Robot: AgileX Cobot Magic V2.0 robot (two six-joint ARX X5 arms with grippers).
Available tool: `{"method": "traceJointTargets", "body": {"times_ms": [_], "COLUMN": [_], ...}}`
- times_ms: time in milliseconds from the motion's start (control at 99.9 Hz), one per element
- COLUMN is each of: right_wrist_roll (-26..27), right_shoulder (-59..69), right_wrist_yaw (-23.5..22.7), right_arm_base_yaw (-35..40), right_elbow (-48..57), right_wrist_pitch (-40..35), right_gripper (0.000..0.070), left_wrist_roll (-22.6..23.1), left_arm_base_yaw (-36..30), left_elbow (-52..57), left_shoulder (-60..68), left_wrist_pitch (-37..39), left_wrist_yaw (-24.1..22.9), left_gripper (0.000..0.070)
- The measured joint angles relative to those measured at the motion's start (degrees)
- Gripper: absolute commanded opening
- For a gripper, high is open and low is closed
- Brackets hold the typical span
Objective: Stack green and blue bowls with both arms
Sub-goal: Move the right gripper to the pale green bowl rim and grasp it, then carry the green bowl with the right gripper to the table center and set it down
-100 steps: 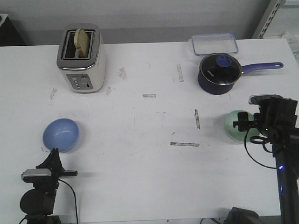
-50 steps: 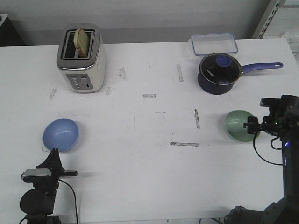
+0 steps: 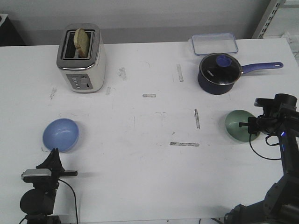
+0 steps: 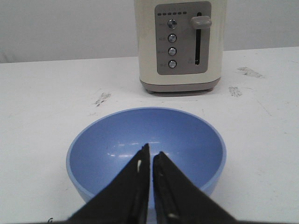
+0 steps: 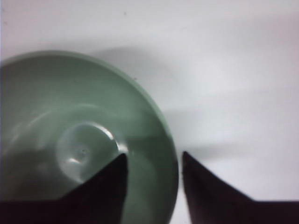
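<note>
The light blue bowl sits upright at the near left of the table and fills the left wrist view. My left gripper is shut and empty, just short of the bowl's near rim; its tips point at the bowl. The pale green bowl sits at the near right. My right gripper is open and straddles its right rim. In the right wrist view the right gripper has one finger inside the green bowl and the other outside, with a gap to the rim.
A cream toaster holding a slice of bread stands at the back left, beyond the blue bowl. A dark navy saucepan with a long handle and a clear plastic container are at the back right, behind the green bowl.
My right arm has come down at the green bowl's right side, the open fingers now astride the rim. The left arm and the blue bowl have not moved.
</note>
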Motion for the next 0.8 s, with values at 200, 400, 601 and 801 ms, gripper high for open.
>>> {"method": "traceJointTargets", "body": {"times_ms": [200, 400, 601, 801], "right_wrist_roll": [0.0, 1.0, 2.6, 7.2], "right_shoulder": [0.4, -1.4, -7.6, -13.2], "right_wrist_yaw": [-0.2, -2.4, -6.7, -7.2], "right_arm_base_yaw": [0.0, 0.3, 5.3, 18.3], "right_elbow": [0.0, 0.8, 7.8, 11.7], "right_wrist_pitch": [0.6, 0.3, -1.3, -2.7], "right_gripper": [0.0, 0.0, 0.0, 0.0], "left_wrist_roll": [0.0, 0.0, 0.0, 0.0], "left_arm_base_yaw": [0.0, 0.0, 0.0, 0.0], "left_elbow": [0.0, 0.0, 0.0, 0.0], "left_shoulder": [0.0, 0.0, 0.0, 0.0], "left_wrist_pitch": [0.0, 0.0, 0.0, 0.0], "left_wrist_yaw": [0.0, 0.0, 0.0, 0.0], "left_gripper": [0.0001, 0.0001, 0.0001, 0.0001]}}
